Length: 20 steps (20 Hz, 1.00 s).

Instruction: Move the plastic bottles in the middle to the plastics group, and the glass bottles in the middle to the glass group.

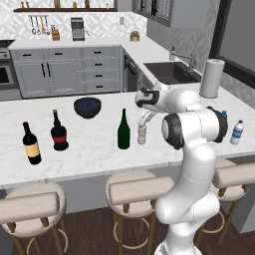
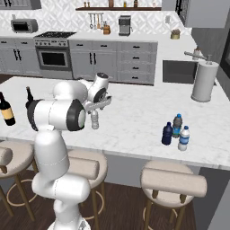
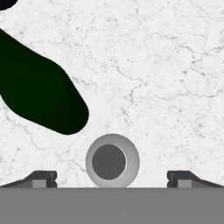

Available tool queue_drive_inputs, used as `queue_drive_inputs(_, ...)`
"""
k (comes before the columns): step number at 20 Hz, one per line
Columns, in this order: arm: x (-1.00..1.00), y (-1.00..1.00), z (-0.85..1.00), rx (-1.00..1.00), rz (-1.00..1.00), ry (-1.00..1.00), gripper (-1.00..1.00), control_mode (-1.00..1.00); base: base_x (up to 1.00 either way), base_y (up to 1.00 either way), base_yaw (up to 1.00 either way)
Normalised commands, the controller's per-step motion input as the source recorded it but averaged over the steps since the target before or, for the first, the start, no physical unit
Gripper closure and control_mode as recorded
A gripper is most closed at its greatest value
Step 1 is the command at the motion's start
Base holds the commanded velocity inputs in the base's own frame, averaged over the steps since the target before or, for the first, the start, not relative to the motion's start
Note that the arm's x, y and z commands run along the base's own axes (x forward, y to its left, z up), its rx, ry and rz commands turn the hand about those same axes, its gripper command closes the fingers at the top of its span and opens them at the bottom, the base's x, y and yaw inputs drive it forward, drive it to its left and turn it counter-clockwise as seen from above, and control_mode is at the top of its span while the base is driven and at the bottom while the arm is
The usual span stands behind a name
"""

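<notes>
The clear greyish plastic bottle (image 1: 142, 135) stands upright at mid-counter, right of the tall dark green glass bottle (image 1: 123, 130). My gripper (image 1: 144, 120) hangs directly above the small bottle, open. Looking straight down in the hand view, the bottle's dark grey round cap (image 3: 112, 161) lies centred between my two spread fingertips (image 3: 43, 178), untouched, with the green bottle (image 3: 39, 92) to the upper left. The plastics group (image 2: 177, 128) stands at the right of the counter, a dark blue bottle (image 2: 167, 134) beside it. The glass group, yellow-labelled (image 1: 31, 144) and red-labelled (image 1: 59, 132), stands at the left.
A dark bowl (image 1: 87, 107) sits behind the glass bottles. A paper towel roll (image 1: 211, 78) stands at the right near the sink (image 1: 172, 72). Bar stools (image 1: 137, 189) line the counter's front edge. Bare marble (image 2: 134, 121) lies between the small bottle and the plastics group.
</notes>
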Motion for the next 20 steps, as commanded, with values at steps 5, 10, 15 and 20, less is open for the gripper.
queue_drive_inputs(5,0.00,0.01,-0.08,0.00,0.03,0.01,-1.00,-1.00,0.00,0.00,0.00)
queue_drive_inputs(10,0.00,0.00,-0.04,0.00,0.03,0.00,-1.00,-1.00,0.00,0.00,0.00)
queue_drive_inputs(15,0.00,0.06,-0.09,0.00,0.06,0.00,-1.00,-1.00,0.00,0.00,0.00)
queue_drive_inputs(20,0.01,0.06,-0.07,0.00,0.04,0.00,-1.00,-1.00,0.00,0.00,0.00)
